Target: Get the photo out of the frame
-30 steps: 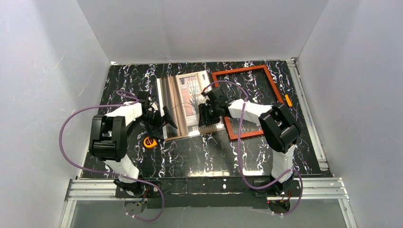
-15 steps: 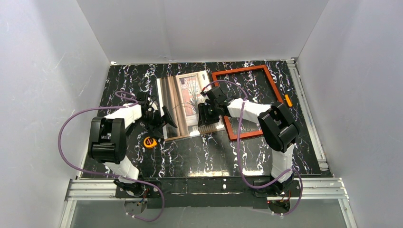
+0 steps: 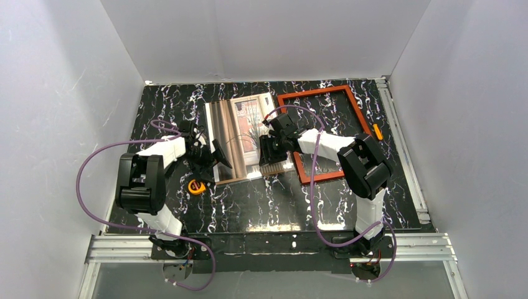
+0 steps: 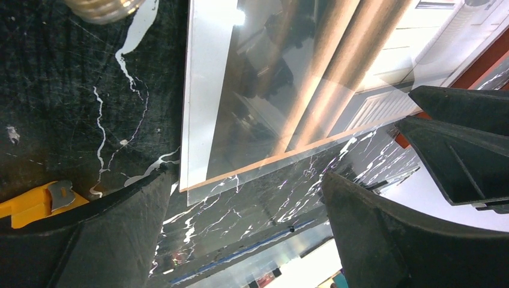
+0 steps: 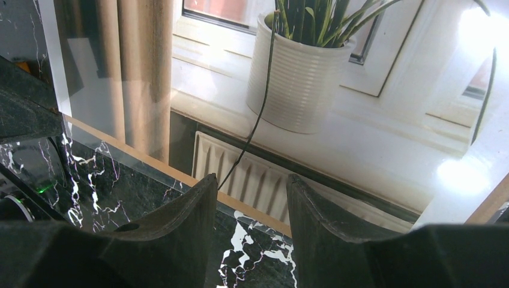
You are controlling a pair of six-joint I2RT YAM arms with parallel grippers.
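Note:
The photo lies flat, picture up, on the black marbled table, under a clear sheet that sticks out slightly past its near edge. The empty red-brown frame lies to its right, apart from it. My left gripper is open at the photo's near left corner, holding nothing. In the left wrist view its jaws straddle the corner of the photo. My right gripper hangs over the photo's near right edge. In the right wrist view its fingers stand slightly apart above the printed radiator of the photo, and they are empty.
An orange-yellow tape measure lies just left of the photo's near corner and shows in the left wrist view. A small orange tool lies right of the frame. White walls close in the table on three sides.
Almost nothing: the right arm's elbow has shifted very slightly. The photo, the frame and both grippers stay where they were.

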